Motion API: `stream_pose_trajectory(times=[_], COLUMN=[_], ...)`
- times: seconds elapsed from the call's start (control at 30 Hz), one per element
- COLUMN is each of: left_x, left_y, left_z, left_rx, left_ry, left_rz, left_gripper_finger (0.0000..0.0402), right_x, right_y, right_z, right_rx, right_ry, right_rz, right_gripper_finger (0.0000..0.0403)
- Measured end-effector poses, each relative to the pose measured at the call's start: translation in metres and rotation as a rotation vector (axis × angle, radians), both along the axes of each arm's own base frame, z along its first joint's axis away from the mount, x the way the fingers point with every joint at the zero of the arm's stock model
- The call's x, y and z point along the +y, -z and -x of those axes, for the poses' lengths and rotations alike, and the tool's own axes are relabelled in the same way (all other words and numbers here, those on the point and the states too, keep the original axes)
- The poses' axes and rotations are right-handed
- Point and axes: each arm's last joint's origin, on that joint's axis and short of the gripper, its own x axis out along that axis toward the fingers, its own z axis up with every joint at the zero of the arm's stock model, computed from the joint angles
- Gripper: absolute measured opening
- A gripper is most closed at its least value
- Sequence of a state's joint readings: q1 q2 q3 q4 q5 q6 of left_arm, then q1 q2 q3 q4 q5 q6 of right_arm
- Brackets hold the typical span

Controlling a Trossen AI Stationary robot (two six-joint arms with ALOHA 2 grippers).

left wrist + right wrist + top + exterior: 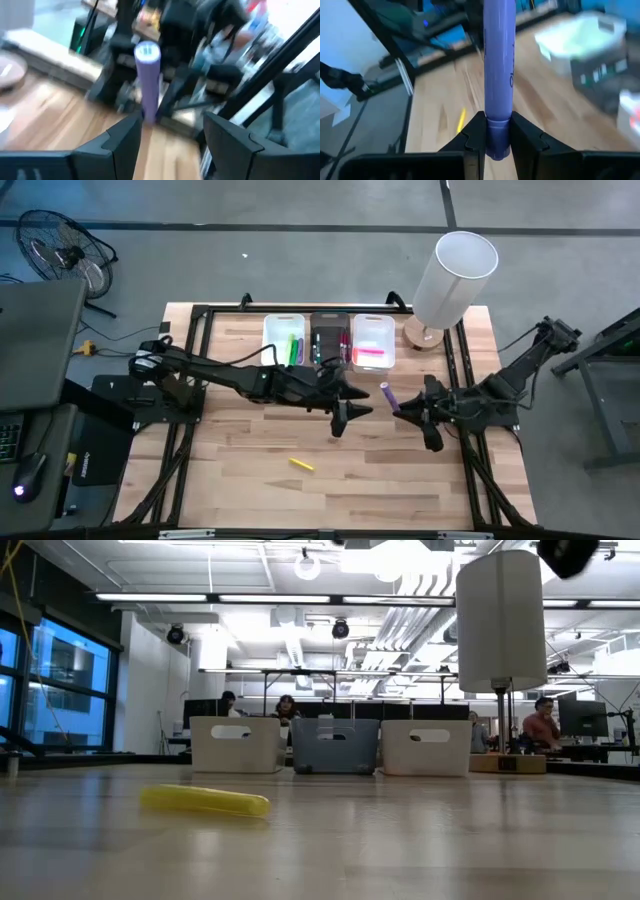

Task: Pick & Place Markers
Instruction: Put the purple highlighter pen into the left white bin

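The purple marker (498, 65) is a smooth, slim cylinder with a flat cap end. The right end effector (497, 135) grips it at one end, above the wooden tabletop (250, 480) near the right edge. The left end effector (170, 135) stands open just beside it. One yellow marker (302, 465) lies toward the near edge. Three rectangular bins (327, 340) along the far edge hold green and pink markers.

No legible text anywhere.
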State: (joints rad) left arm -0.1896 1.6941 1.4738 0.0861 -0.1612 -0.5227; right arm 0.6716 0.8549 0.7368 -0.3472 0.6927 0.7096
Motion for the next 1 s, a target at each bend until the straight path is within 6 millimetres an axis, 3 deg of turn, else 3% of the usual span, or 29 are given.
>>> stream_pose_trajectory(times=[0.2, 0.43, 0.73, 1.0], left_x=[-0.002, 0.0, 0.019, 0.019], left_y=[-0.002, -0.009, -0.011, -0.011], left_z=[-0.011, -0.015, -0.018, -0.018], left_rx=[-0.136, -0.256, -0.278, -0.279], left_ry=[0.009, -0.01, -0.074, -0.062], left_rz=[0.008, 0.025, 0.014, 0.001], left_gripper_finger=[0.0209, 0.0209, 0.0209, 0.0209], right_x=[0.0, -0.005, -0.012, -0.016], right_y=[-0.015, -0.021, -0.022, -0.016], right_z=[-0.005, -0.012, -0.016, -0.029], right_rx=[-0.129, -0.168, -0.177, -0.14], right_ry=[-0.016, -0.051, -0.049, -0.064], right_rz=[0.103, 0.104, 0.087, 0.087], right_gripper_finger=[0.0054, 0.0054, 0.0054, 0.0054])
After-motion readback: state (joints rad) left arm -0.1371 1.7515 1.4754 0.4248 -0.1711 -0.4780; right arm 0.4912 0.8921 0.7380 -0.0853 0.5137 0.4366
